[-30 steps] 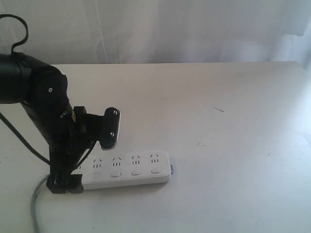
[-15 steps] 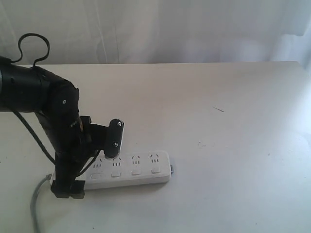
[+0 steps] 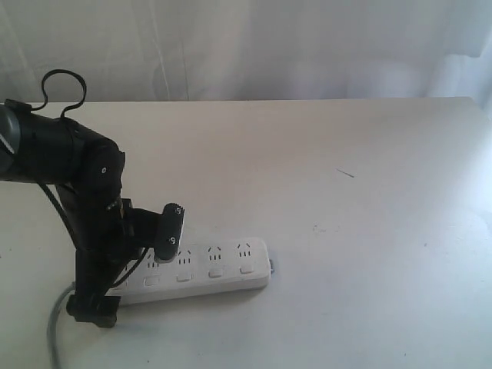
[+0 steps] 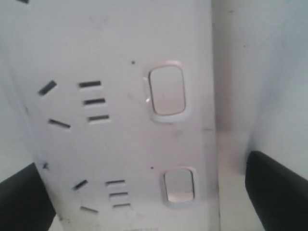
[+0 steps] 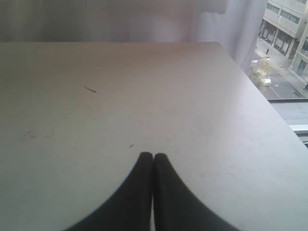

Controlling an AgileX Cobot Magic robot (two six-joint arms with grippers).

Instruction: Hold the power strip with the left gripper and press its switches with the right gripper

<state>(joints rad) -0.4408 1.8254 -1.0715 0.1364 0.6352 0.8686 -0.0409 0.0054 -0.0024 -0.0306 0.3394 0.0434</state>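
Note:
The white power strip [image 3: 211, 266] lies flat near the table's front left, with its row of switches [image 3: 215, 271] along the near side. My left gripper [image 3: 94, 306] is down over the strip's cord end, and the arm hides that end. In the left wrist view the strip [image 4: 120, 125] fills the frame between two black fingers [image 4: 276, 190] that stand apart either side of it, so the left gripper [image 4: 149, 192] is open. Two switches [image 4: 167, 90] show there. My right gripper [image 5: 153, 157] is shut over bare table, far from the strip and outside the exterior view.
The grey cord [image 3: 55, 323] trails off the front left. A small dark mark [image 3: 346, 173] lies on the table top at mid right. A white curtain hangs behind the table. The right wrist view shows the table's far edge and a window [image 5: 284, 43].
The left arm has come down and shifted slightly left over the strip's cord end, its wrist plate now lower over the sockets. The strip has not moved.

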